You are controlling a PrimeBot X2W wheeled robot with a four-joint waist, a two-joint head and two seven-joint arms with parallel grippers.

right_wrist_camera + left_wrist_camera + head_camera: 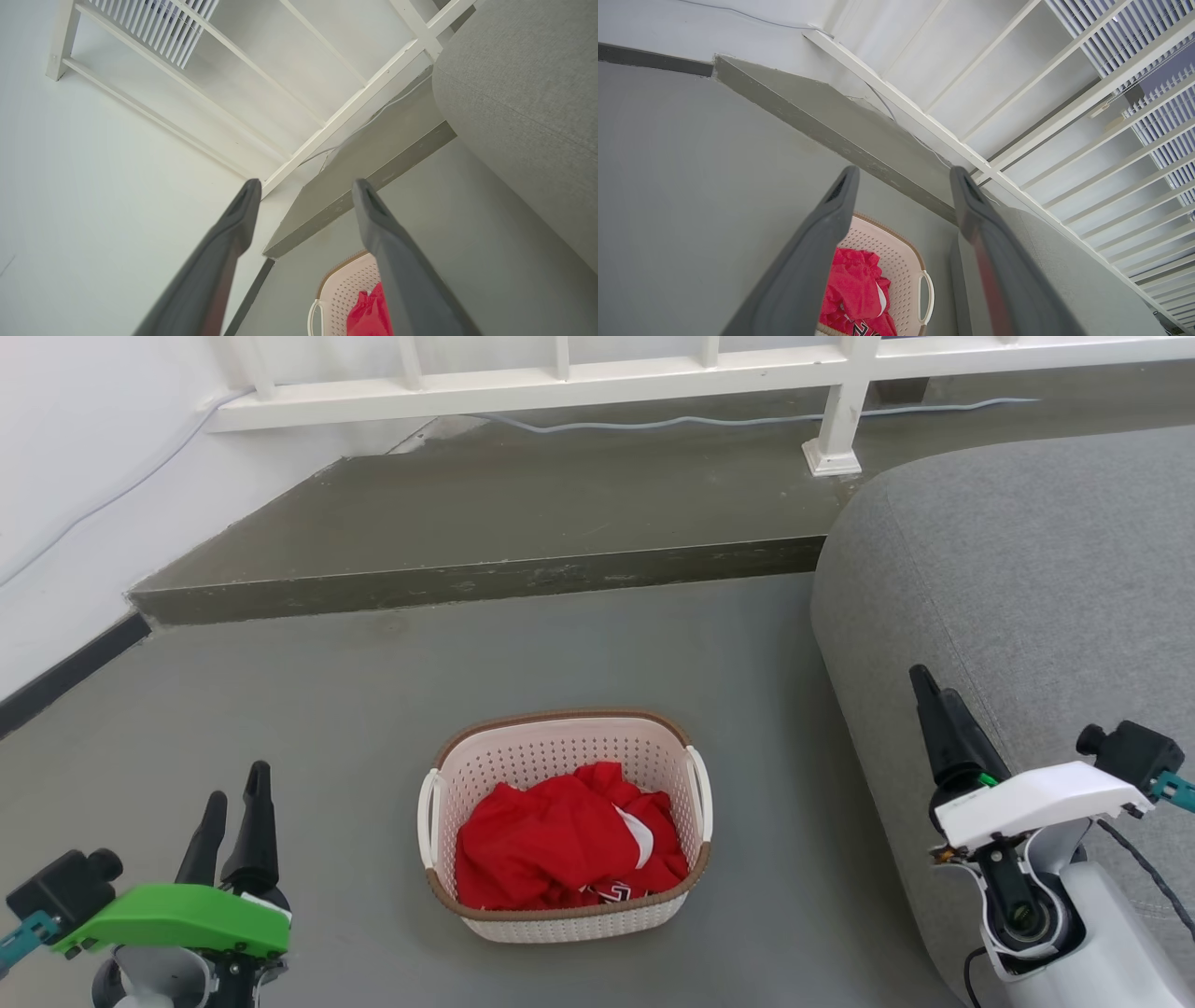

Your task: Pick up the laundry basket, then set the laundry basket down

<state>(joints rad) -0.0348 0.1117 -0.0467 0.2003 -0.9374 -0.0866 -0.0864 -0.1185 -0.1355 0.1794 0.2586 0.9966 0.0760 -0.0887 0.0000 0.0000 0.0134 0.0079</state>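
While both arms hung low at the near edge of the head view, nothing of the task had yet been done. The left gripper (235,786), under its green cover, held its two long dark fingers apart with nothing between them. The right gripper (306,186), under a white cover, was likewise spread and empty, close beside the rounded grey fabric sofa (1027,569).

Just beyond them and between the two, the small cream-white perforated plastic laundry basket with a brown woven-look rim (551,756) sat upright on the smooth grey floor (327,709). A crumpled red garment (560,845) lay inside it. Neither gripper touched the basket, and its white left side handle (428,817) and white right side handle (702,793) were both free.

Farther off, a low grey-green raised step (513,513) crossed the room. Behind it ran a white railing (560,373), with a pale cable (700,422) trailing along its foot.

By my judgement the whole job remained: reaching in, closing on the handles, lifting, then setting the basket down.
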